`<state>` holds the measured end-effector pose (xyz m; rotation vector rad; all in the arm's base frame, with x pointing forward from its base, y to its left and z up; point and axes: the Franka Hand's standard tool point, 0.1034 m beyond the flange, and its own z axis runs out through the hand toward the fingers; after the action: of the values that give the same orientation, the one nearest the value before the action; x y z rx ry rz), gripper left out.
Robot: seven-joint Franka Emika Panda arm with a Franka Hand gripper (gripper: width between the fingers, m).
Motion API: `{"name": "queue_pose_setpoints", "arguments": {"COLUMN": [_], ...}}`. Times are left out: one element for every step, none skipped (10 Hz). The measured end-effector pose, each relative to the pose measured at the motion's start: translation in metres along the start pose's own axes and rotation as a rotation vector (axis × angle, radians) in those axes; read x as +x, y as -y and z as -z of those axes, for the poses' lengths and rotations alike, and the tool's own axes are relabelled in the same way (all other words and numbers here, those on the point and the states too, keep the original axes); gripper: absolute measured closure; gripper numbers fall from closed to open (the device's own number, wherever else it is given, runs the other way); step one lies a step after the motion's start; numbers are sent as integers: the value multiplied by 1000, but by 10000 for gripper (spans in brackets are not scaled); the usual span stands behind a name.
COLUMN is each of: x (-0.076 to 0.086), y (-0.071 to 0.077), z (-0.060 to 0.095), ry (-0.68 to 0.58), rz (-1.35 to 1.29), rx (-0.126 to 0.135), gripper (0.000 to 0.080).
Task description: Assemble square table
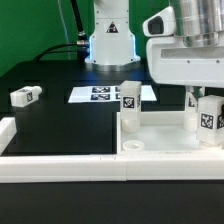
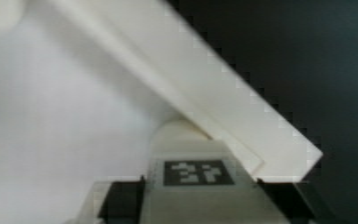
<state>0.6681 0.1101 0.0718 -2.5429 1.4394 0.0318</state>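
Note:
The white square panel (image 1: 165, 130) lies flat against the front border wall. One tagged white leg (image 1: 130, 98) stands upright on its corner near the exterior view's middle. My gripper (image 1: 206, 98) is shut on a second tagged leg (image 1: 208, 120) and holds it upright at the panel's corner on the exterior view's right. In the wrist view the gripper (image 2: 206, 196) has its dark fingers (image 2: 133, 196) on both sides of that leg (image 2: 197, 170), over the panel (image 2: 69, 100). A third leg (image 1: 25, 96) lies loose on the black table at the exterior view's left.
The low white border wall (image 1: 90, 166) runs along the front and up the exterior view's left side. It also shows in the wrist view (image 2: 229, 85) as a slanting ridge. The marker board (image 1: 100, 93) lies behind the panel. The robot base (image 1: 108, 40) stands at the back.

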Motion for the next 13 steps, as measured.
{"name": "queue_pose_setpoints", "arguments": {"x": [1, 3, 1, 0, -1, 2, 4, 2, 2, 2, 0, -2, -4], "y": [0, 0, 1, 1, 2, 4, 5, 5, 5, 4, 3, 4, 4], "z": [0, 0, 0, 0, 0, -2, -2, -2, -2, -3, -2, -2, -1], "ry": [14, 28, 30, 33, 37, 67, 100, 101, 98, 76, 55, 48, 38], "rz": [-96, -153, -183, -238, -289, -491, -638, -594, -556, -380, -142, 12, 51], "rx": [17, 28, 27, 27, 28, 67, 112, 108, 109, 105, 82, 56, 62], "gripper": [505, 505, 505, 505, 506, 506, 506, 506, 413, 413, 235, 177, 177]}}
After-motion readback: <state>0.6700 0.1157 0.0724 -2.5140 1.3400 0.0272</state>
